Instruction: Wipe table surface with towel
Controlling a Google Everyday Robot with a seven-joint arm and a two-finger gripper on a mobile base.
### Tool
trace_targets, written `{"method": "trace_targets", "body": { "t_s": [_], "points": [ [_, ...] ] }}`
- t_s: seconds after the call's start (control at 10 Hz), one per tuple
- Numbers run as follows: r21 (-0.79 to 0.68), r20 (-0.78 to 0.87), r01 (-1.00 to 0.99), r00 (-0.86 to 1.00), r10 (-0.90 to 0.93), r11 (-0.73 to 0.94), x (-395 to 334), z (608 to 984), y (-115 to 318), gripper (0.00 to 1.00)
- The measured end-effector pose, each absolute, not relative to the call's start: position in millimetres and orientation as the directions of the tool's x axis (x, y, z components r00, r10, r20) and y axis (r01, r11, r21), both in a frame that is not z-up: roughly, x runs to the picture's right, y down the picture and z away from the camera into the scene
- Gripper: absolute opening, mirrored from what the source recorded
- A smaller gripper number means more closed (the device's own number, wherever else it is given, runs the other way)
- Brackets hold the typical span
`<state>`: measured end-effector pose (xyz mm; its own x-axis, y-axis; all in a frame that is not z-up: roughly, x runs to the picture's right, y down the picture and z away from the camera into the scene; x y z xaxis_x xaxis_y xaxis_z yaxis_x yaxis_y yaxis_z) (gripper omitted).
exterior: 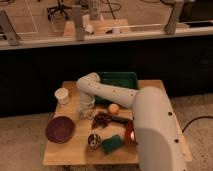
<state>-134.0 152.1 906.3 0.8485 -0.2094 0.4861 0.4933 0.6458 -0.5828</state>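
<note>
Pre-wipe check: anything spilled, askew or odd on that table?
Nothing clearly spilled. Odd for wiping: no towel shows, and the gripper hangs low over the light tan wooden tabletop beside a round white cup.

Speckled floor; perhaps a dark wall.

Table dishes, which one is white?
The small cup at the left edge, beside the hand hanging over the tabletop; the wide bowl is purple, the little cup near the front is metal.

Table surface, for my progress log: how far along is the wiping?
Done: nothing visibly wiped on the table surface. In hand: the gripper is down at the table, beside the white cup; no towel is discernible. Left: the whole wipe, around the purple plate.
</note>
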Motion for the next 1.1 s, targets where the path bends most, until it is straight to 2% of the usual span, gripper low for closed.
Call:
{"method": "trace_targets", "body": {
  "t_s": [0.2,0.5,1.1],
  "points": [
    [-0.549,0.495,0.509,0.837,-0.232,0.663,-161,913,138,0.00],
    [-0.516,0.523,0.541,0.813,-0.256,0.664,-185,903,139,0.00],
    [-0.499,0.583,0.618,0.758,-0.292,0.608,-196,869,183,0.00]
  ]
}}
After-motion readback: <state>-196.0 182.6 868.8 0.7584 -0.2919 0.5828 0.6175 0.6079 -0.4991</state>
